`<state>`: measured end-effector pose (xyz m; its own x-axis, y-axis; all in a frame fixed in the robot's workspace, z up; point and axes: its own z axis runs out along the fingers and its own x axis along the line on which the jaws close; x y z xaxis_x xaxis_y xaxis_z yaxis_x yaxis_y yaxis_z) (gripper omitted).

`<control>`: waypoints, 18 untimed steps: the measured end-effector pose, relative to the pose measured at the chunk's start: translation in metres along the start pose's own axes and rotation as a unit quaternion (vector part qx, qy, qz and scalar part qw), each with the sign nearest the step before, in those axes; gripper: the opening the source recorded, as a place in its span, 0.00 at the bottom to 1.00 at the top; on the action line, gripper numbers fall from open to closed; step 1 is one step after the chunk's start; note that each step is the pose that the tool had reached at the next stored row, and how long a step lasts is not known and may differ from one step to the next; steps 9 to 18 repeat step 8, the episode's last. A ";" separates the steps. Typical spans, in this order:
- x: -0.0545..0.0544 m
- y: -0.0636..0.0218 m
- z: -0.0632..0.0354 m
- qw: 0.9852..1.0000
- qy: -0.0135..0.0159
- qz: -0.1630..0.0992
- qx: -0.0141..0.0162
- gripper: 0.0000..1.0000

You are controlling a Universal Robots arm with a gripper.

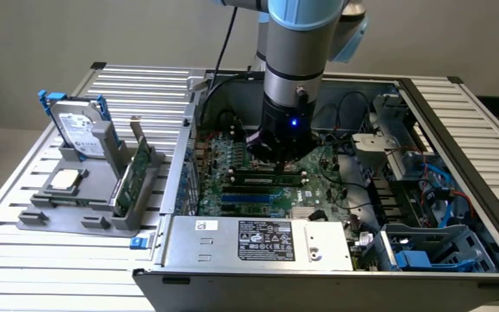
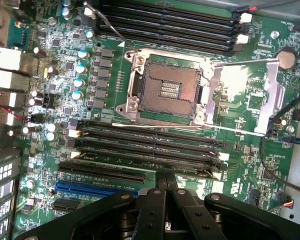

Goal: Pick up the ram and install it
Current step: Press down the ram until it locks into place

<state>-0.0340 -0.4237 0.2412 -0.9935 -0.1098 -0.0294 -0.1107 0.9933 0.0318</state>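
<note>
Gripper (image 1: 274, 162), black and two-fingered on the grey-and-blue robot arm, hangs low inside the open computer case. In the wrist view its fingertips (image 2: 165, 174) meet at a point with nothing visible between them, so I read it as closed and empty. At the exterior view's left, a grey plastic parts fixture (image 1: 59, 218) on the slatted table holds a silver boxy hard drive with blue rails (image 1: 80, 133), a square silver processor chip (image 1: 65, 181) and a tall green expansion card (image 1: 137, 172) standing on edge. Further right, inside the case, lies the green motherboard (image 1: 319, 188), with its open metal processor socket (image 2: 165, 90) and a bank of long black memory slots (image 2: 145, 145). The ram (image 1: 271, 175), a long, thin green circuit-board stick with dark chips, appears to stand in one of those slots just beside the fingertips, on the side toward the blue expansion slots. Whether it is fully latched I cannot tell. Such a stick is light and stiff but fragile. It is best held by its two long flat faces near the middle, or pressed down along its top edge, keeping off the gold contacts. Force must go straight down, since a tilt could bind it in the slot. At the exterior view's right are blue cables (image 1: 436, 175) and drive bays.
</note>
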 end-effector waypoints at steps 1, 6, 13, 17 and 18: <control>0.000 0.0000 0.0000 1.000 0.000 0.009 0.000 0.11; 0.000 0.0000 0.0000 1.000 -0.001 0.018 0.001 0.11; 0.000 0.0000 0.0000 1.000 -0.001 0.018 0.001 0.11; 0.000 0.0000 0.0000 1.000 -0.001 0.018 0.001 0.11; 0.000 0.0000 0.0000 1.000 -0.001 0.018 0.001 0.11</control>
